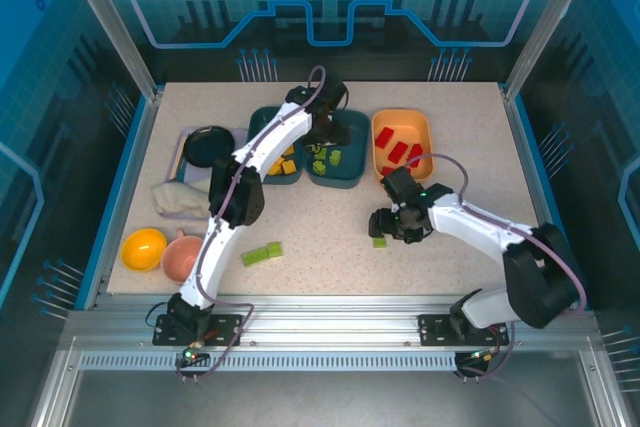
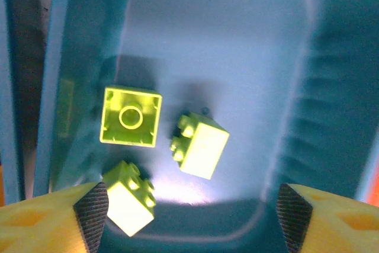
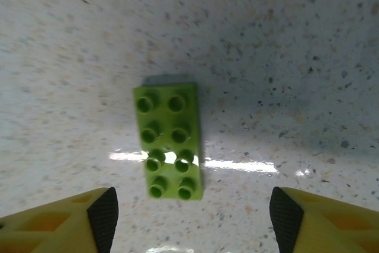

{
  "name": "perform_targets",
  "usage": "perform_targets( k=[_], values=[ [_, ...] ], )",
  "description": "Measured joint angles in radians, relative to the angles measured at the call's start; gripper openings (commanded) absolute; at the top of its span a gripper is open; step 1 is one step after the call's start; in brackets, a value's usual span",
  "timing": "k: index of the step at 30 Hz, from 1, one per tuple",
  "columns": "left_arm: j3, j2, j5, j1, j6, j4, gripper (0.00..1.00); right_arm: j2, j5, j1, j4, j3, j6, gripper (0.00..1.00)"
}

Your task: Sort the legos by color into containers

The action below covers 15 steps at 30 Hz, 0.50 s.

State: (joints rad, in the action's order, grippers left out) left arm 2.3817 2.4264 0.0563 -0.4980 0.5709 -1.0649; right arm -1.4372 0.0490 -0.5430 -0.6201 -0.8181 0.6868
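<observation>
Rail (image 1: 330,332) edges speckled beige counter (image 1: 330,227), blue panels (image 1: 330,7) behind. Left jaws spread over teal tray (image 2: 237,39); right jaws spread above green lego (image 3: 170,140).

The speckled surface (image 1: 330,217) carries a left teal tray (image 1: 262,125), a right teal tray (image 1: 355,162) and an orange tray (image 1: 402,119) far centre. A lavender tray (image 1: 180,152), cloth (image 1: 178,197), yellow bowl (image 1: 143,248) and pink bowl (image 1: 180,259) lie left. A green brick (image 1: 262,253) lies near centre, with a second green brick (image 1: 380,241) to its right.

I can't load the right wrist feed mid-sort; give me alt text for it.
A light green brick, two studs by four, lies studs-up on the speckled table, untouched. The open jaws stand at the bottom corners, one on either side, with the brick slightly left of centre.
</observation>
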Motion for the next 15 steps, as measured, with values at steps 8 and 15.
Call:
perform_targets(
  k=[8, 15],
  values=[
    [-0.472, -0.509, -0.073, -0.009, 0.137, 0.196, 0.85, -0.148, 0.060, -0.075, -0.010, -0.069, 0.001, 0.62],
    [-0.850, -0.801, -0.106, -0.009, 0.219, 0.297, 0.85, -0.225, 0.102, -0.098, -0.019, -0.106, 0.014, 0.38]
  ],
)
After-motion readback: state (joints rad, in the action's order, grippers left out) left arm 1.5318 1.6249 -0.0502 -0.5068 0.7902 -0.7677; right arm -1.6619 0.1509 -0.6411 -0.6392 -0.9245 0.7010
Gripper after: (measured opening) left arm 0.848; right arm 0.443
